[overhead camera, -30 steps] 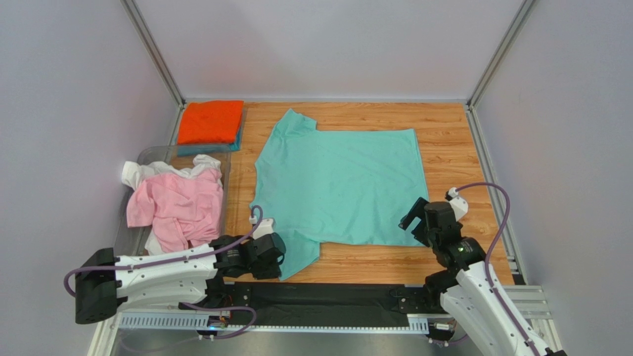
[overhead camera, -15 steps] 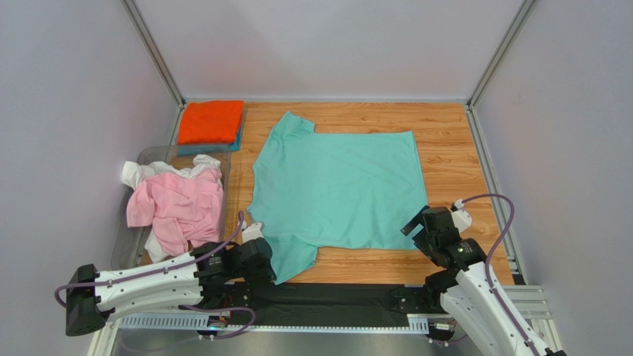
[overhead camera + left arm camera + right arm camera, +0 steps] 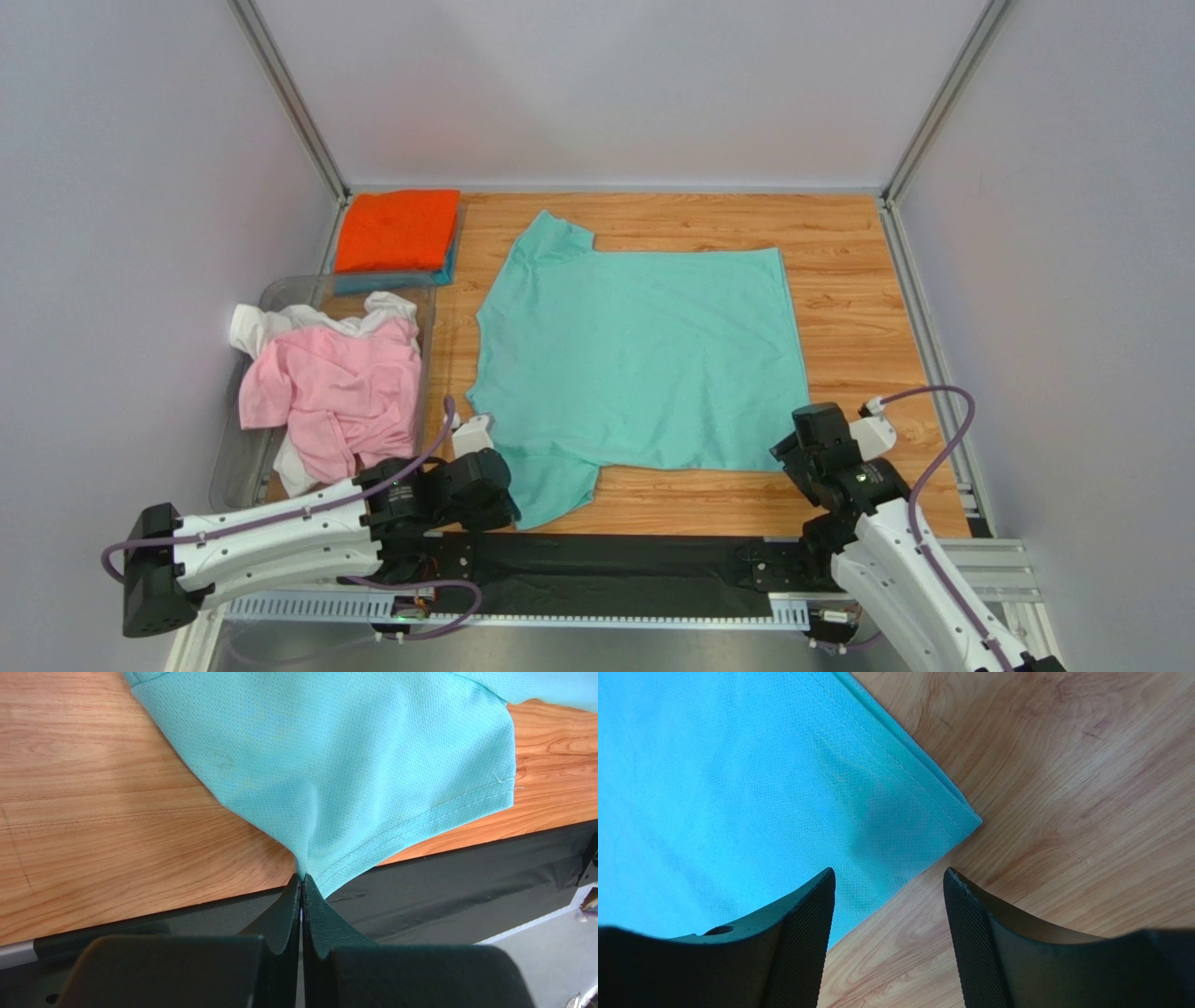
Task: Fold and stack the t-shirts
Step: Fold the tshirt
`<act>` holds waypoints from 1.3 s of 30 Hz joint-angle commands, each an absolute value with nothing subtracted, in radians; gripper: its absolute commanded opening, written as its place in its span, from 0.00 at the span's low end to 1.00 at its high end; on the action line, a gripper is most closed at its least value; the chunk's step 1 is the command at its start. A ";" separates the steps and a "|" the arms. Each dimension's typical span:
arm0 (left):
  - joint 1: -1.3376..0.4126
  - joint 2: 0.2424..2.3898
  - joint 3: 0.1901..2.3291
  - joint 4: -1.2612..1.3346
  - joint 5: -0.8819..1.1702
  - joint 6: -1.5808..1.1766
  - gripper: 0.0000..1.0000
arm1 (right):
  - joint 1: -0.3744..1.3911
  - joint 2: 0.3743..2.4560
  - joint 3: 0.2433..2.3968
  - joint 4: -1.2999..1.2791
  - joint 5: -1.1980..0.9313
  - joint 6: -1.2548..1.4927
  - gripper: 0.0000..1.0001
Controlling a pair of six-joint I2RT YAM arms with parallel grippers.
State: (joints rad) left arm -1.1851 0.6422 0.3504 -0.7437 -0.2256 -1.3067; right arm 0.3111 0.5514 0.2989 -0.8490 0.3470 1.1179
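Far left of the top view: pink tee (image 3: 330,392) and white tee (image 3: 257,331) lay crumpled in a clear bin (image 3: 302,284). In the upper left of the table (image 3: 856,280), the orange tee (image 3: 400,228) sat folded on the teal-blue tee (image 3: 446,276).

Lower left: left gripper (image 3: 302,880) had its fingers pressed together on the near sleeve hem of the mint-green tee (image 3: 638,357). The bite was thin. Only the stitched edge sat between the tips, and the cloth tented up to them.
Risk: a hard or quick pull could slip the hem out, since so little fabric was held. The sleeve end lay close to the black strip (image 3: 449,896) at the near edge, so a dropped sleeve might trail onto it.

Centre: the tee's body lay spread flat on the wood, apart from the other shirts.

Lower right: right gripper (image 3: 889,882) had its fingers apart and held nothing. It was poised over the near hem corner, and contact with the cloth could not be told.
Risk: the corner sat off toward one finger. Closing there might catch one layer only, or shove the cloth into a wrinkle.
Risk: if one side lifted while the other was not secured, the tee would likely skew and fold crooked.
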 commanded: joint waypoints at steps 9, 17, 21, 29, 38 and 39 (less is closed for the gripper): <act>-1.192 0.626 0.394 -0.746 -0.291 -1.278 0.00 | 0.313 0.623 0.273 -0.766 0.420 1.135 0.46; -1.190 0.626 0.414 -0.736 -0.316 -1.270 0.00 | 0.313 0.647 0.275 -0.724 0.405 1.089 0.15; -1.190 0.624 0.429 -0.723 -0.334 -1.259 0.00 | 0.313 0.644 0.279 -0.696 0.380 1.042 0.01; -1.190 0.656 0.515 -0.687 -0.429 -1.177 0.00 | 0.313 0.673 0.379 -0.681 0.356 0.947 0.00; -1.031 0.871 0.675 -0.608 -0.374 -0.993 0.00 | 0.313 0.805 0.531 -0.644 0.364 0.850 0.00; -1.016 0.883 0.686 -0.595 -0.355 -0.962 0.00 | 0.311 0.833 0.544 -0.643 0.370 0.842 0.00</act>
State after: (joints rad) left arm -1.0630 0.8467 0.6277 -0.6659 -0.3904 -1.0847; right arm 0.3111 0.7933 0.4747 -0.6933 0.3470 0.9028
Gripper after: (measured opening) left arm 0.006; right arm 0.006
